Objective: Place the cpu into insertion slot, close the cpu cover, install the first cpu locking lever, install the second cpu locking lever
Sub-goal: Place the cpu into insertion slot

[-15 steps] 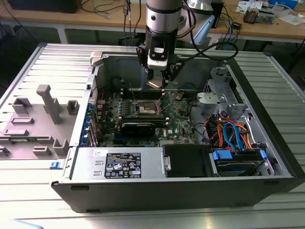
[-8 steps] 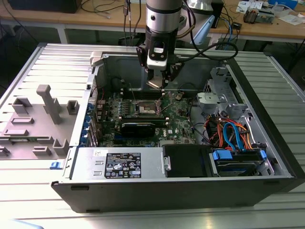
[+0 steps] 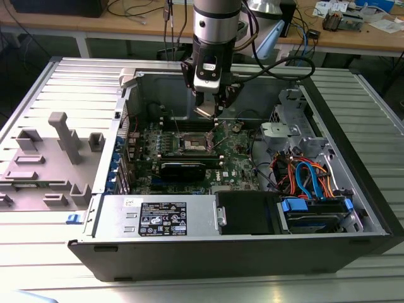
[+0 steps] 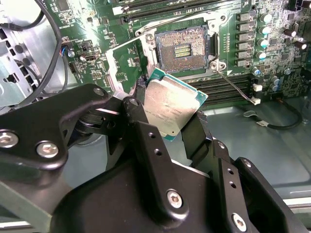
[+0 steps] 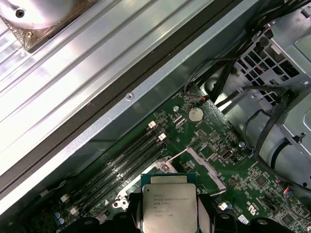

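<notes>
The jaws pinched the one cpu by two opposite edges and held it tilted in open air, above and just beside the single insertion slot. That slot's dark centre lay bare. Its one cpu cover stood swung up at the slot's edge. Long black memory slots ran alongside the slot, near the case wall.

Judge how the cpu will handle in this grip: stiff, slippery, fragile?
The cpu, a flat plate with a metal top, is likely rigid. Clamped by its edges in the tool, its smooth lid could slip. Thin, so probably light.
</notes>
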